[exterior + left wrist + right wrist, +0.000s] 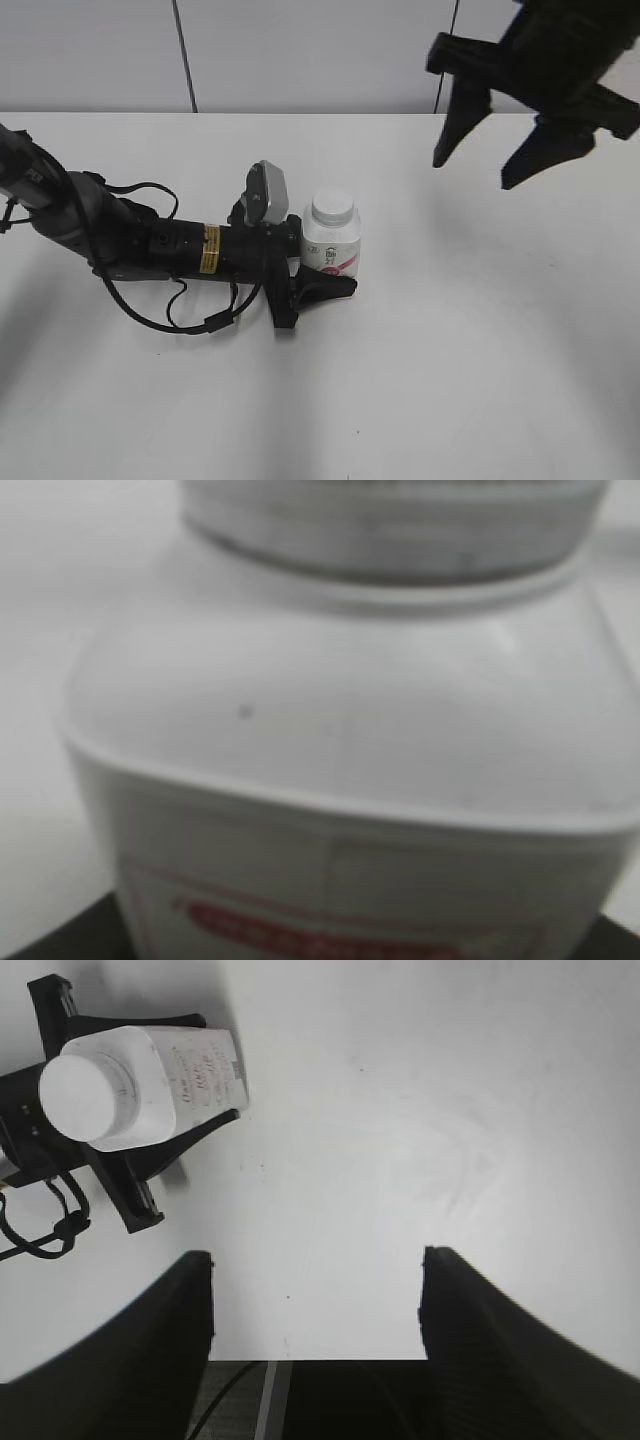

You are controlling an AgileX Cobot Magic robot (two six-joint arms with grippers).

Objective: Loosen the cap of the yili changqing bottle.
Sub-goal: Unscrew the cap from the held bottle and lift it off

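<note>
Fingers of the black left gripper [318, 290] clamp the small white squarish bottle with a pink-red label [332, 247] near the table's [480, 360] middle — round white screw cap [333, 207] on. Farther back-right, the black right gripper [497, 150] hangs wide open — empty.

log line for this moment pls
left gripper: around yili changqing bottle, upright on table | cap: on | right gripper: open, raised right of bottle, empty
</note>
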